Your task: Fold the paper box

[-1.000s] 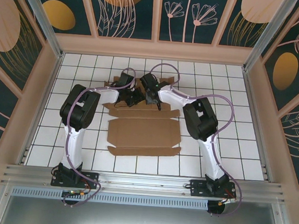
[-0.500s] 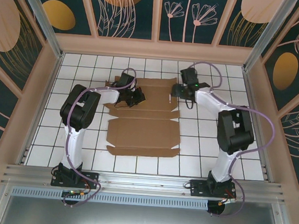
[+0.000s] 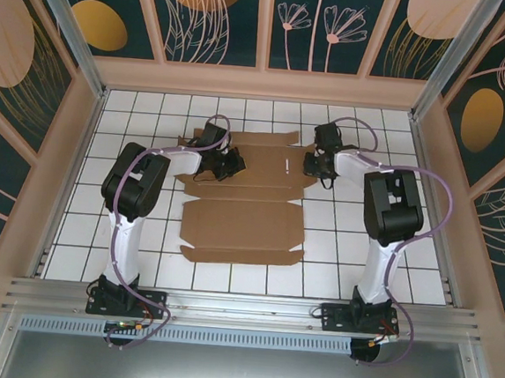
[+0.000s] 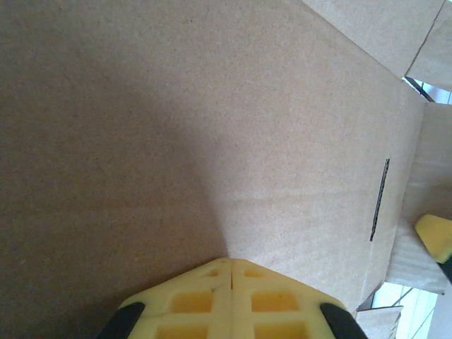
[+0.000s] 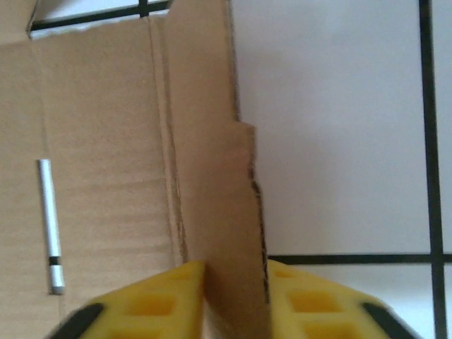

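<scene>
The right gripper (image 5: 235,296) pinches an end flap (image 5: 212,176) of the paper box (image 3: 247,197) while the left gripper (image 4: 230,279), pressed together, sits on its panel (image 4: 176,141); next, I'd say, fold that flap up along its crease.

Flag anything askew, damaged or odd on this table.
Nothing looks torn or spilled. One thing stands out: the paper box lies mostly flat, and its right-side flap lies spread outward, pinched by the right end effector. The left end effector sits shut on the box's far-left area.
</scene>
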Motion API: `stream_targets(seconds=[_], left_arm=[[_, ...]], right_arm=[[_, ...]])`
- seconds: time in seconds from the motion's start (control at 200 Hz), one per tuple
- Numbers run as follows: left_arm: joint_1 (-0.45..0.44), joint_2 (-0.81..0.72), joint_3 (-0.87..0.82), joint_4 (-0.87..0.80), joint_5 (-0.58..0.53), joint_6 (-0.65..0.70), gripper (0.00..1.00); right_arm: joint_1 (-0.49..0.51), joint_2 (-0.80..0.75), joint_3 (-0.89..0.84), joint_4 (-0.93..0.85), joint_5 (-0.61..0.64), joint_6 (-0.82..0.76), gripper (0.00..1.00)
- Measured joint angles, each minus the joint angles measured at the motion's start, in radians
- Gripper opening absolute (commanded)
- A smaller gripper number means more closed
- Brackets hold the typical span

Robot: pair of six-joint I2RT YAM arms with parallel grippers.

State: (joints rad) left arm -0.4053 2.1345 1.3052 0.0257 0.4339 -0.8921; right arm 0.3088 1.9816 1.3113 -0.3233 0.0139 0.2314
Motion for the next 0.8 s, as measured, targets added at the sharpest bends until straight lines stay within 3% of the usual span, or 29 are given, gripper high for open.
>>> stream_targets(seconds=[0.13,0.36,0.51,0.571,0.656,0.801], left_arm=[[0.002,0.0,0.0,0.001,-0.001,0.0,0.0],[0.008,0.0,0.0,0.0,-0.005,0.0,0.0],[0.008,0.0,0.0,0.0,-0.005,0.0,0.0],[0.008,0.0,0.0,0.0,-0.005,0.0,0.0],[0.008,0.0,0.0,0.0,-0.008,0.0,0.0],[0.011,0.0,0.0,0.0,-0.007,-0.002,0.0]], right_arm=[[0.079,0.034,0.091,-0.039,0.126,-0.041,0.12],[0.26,0.213,0.253,-0.13,0.542,-0.16,0.15],[0.327,0.294,0.308,-0.16,0.743,-0.206,0.16],[0.331,0.297,0.309,-0.16,0.764,-0.206,0.24],[0.319,0.276,0.296,-0.158,0.753,-0.212,0.42],[0.243,0.136,0.203,-0.127,0.539,-0.155,0.56]])
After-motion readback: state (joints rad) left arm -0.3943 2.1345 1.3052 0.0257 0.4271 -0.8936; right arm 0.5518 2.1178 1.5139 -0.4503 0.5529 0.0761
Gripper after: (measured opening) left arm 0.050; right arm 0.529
